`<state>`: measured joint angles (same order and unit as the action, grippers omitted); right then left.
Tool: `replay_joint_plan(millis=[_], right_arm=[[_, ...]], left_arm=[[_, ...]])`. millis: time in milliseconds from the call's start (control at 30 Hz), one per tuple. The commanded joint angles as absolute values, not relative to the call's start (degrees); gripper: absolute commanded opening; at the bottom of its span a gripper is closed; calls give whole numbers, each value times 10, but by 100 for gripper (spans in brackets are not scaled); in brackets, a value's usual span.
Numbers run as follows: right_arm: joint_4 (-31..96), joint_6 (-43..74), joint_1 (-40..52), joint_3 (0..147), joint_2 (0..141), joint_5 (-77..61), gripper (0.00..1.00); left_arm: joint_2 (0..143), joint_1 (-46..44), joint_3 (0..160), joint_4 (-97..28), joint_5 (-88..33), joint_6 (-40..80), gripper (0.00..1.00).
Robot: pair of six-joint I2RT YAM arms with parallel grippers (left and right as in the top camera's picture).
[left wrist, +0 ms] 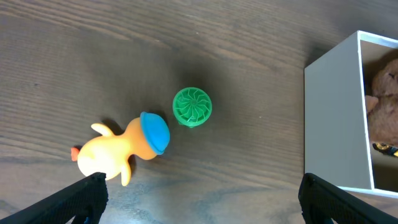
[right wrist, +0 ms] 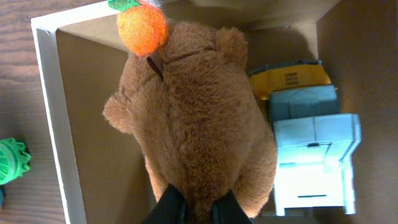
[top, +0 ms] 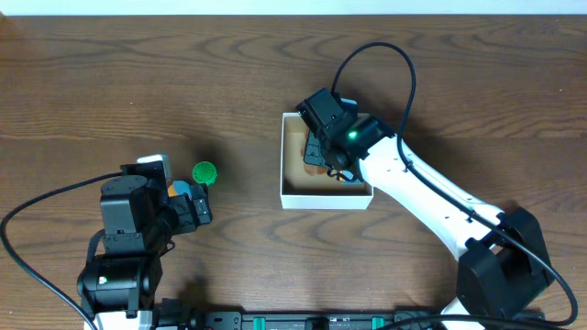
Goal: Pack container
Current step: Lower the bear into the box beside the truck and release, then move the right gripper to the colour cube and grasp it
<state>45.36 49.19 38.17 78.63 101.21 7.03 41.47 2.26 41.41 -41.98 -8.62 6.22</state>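
Container point(top: 326, 200) sits upright, square, opening facing up.

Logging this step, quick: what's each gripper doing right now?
Left gripper: open, empty.
Right gripper: closed on the brown plush toy, inside the container.

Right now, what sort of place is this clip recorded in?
Probably a robot test bench rather than a home: the left arm and right arm work at a wood-grain table, with a white-walled container, a plush bear inside it, and a rubber duck beside a green disc.
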Motion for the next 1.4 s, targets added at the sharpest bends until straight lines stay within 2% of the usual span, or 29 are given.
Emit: replay_joint_plan(millis=[0, 267, 300, 600, 733, 800, 867, 933, 1067, 1167, 1367], right_arm=[[445, 520, 383, 785, 1009, 71, 9], [440, 506, 383, 785, 1009, 71, 64], [438, 501, 383, 785, 1009, 71, 66], [401, 462, 383, 785, 1009, 75, 67], [386, 415, 378, 796, 1007, 84, 72], [390, 387, 368, 806, 998, 88, 79], [392, 362, 353, 813, 984, 96, 99], [401, 358, 328, 823, 960, 114, 99], [438, 376, 236, 838, 880, 143, 99], [494, 430, 129, 838, 807, 157, 99], [680, 545, -92, 832, 740, 156, 99]], left_arm=[[415, 27, 425, -423, -84, 67, 98], [415, 27, 425, -424, -84, 67, 98], [415, 27, 425, -424, -84, 67, 98], [415, 27, 425, -424, -84, 67, 98], [415, 27, 425, -424, -84, 67, 98], [415, 27, 425, -424, -84, 67, 98], [415, 27, 425, -424, -84, 67, 98], [415, 27, 425, -424, -84, 67, 98], [415, 27, 425, -424, -84, 67, 98], [415, 27, 425, -424, -84, 67, 98], [415, 27, 425, -424, -84, 67, 98]])
